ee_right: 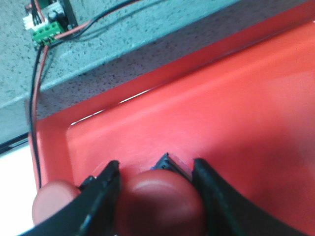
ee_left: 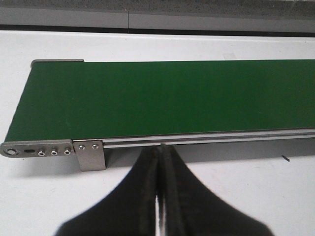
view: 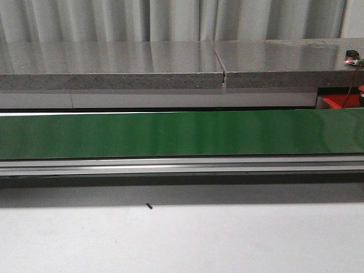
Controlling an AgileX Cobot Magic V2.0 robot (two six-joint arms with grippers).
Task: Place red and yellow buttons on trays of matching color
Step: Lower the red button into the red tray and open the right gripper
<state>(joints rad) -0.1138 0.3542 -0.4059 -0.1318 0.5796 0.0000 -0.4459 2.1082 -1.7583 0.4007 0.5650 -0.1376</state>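
Our right gripper (ee_right: pixel 156 189) grips a red button (ee_right: pixel 160 201) between half-spread fingers over the red tray (ee_right: pixel 236 113). Our left gripper (ee_left: pixel 158 196) is fully closed, empty.

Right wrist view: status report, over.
Right gripper around a red button over the red tray. Second red button beside it. Left gripper shut, empty. Green belt bare.

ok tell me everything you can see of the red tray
The red tray looks like glossy moulded plastic with a raised rim and rounded inner corner. It sits beside the grey speckled counter, with a black wire running past its edge. The right gripper is over it, with a red button between its fingers and another alongside. In the front view only its corner shows.
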